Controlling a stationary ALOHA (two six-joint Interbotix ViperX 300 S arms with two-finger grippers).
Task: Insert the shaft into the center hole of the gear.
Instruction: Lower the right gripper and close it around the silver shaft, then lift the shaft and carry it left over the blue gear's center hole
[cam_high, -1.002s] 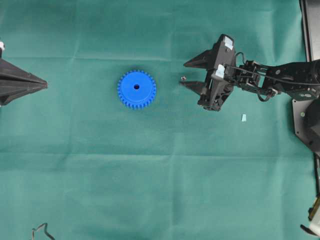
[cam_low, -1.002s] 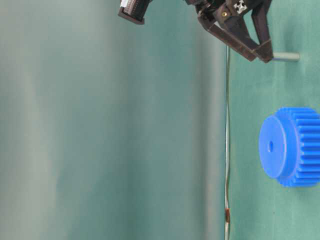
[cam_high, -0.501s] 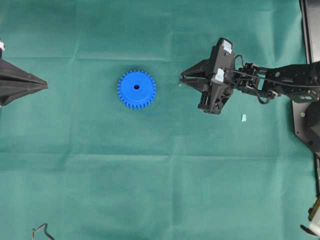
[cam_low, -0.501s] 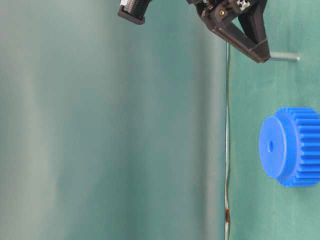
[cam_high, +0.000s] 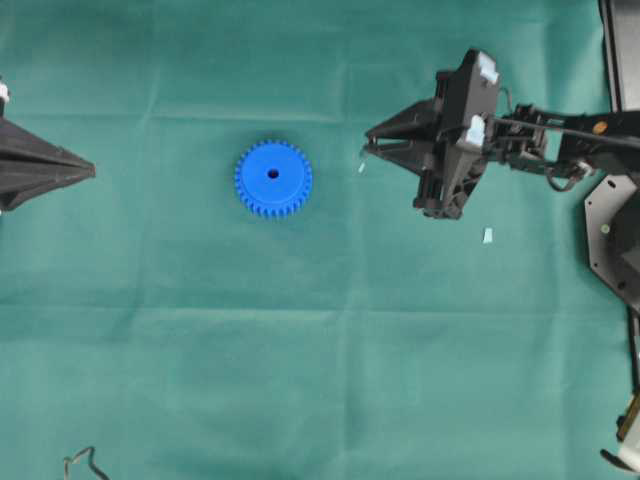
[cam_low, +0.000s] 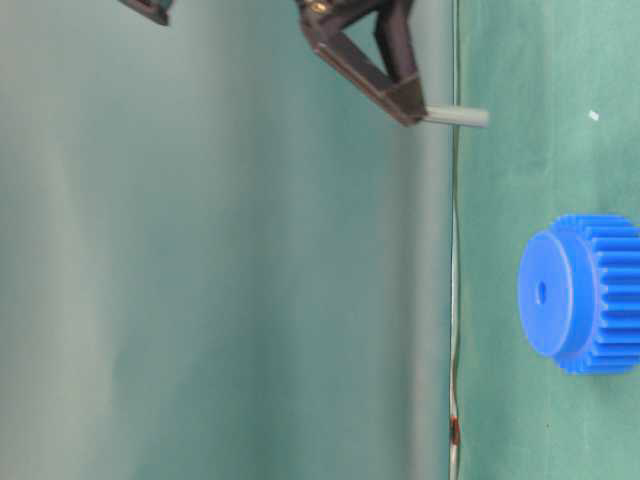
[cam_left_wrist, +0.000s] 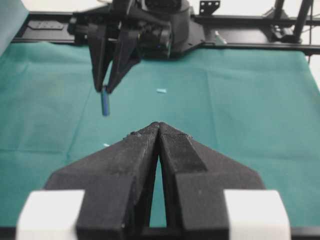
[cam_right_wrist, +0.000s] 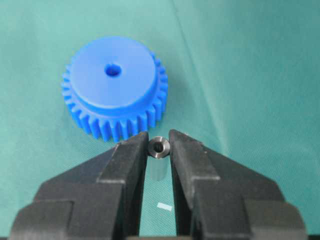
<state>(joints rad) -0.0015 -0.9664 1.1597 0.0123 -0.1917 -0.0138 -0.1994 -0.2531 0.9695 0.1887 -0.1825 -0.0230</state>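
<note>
The blue gear (cam_high: 273, 178) lies flat on the green cloth left of centre, its center hole (cam_high: 273, 174) facing up. My right gripper (cam_high: 368, 141) hovers to the right of the gear, shut on the shaft (cam_right_wrist: 159, 147), a small silver pin pinched upright between the fingertips. From table level, the shaft (cam_low: 455, 116) hangs clear of the cloth, off to the side of the gear (cam_low: 585, 293). The right wrist view has the gear (cam_right_wrist: 114, 87) just beyond the pin. My left gripper (cam_high: 90, 172) rests shut and empty at the far left edge.
A pale blue scrap (cam_high: 488, 236) lies on the cloth below the right arm, and a tiny white speck (cam_high: 361, 168) below the right fingertips. A black frame (cam_high: 612, 60) runs along the right edge. A thin cable (cam_high: 85, 462) curls at the bottom left.
My right gripper has closed on the shaft and lifted it off the cloth, shifting slightly right and toward the back. The gear and the left gripper have not moved.
</note>
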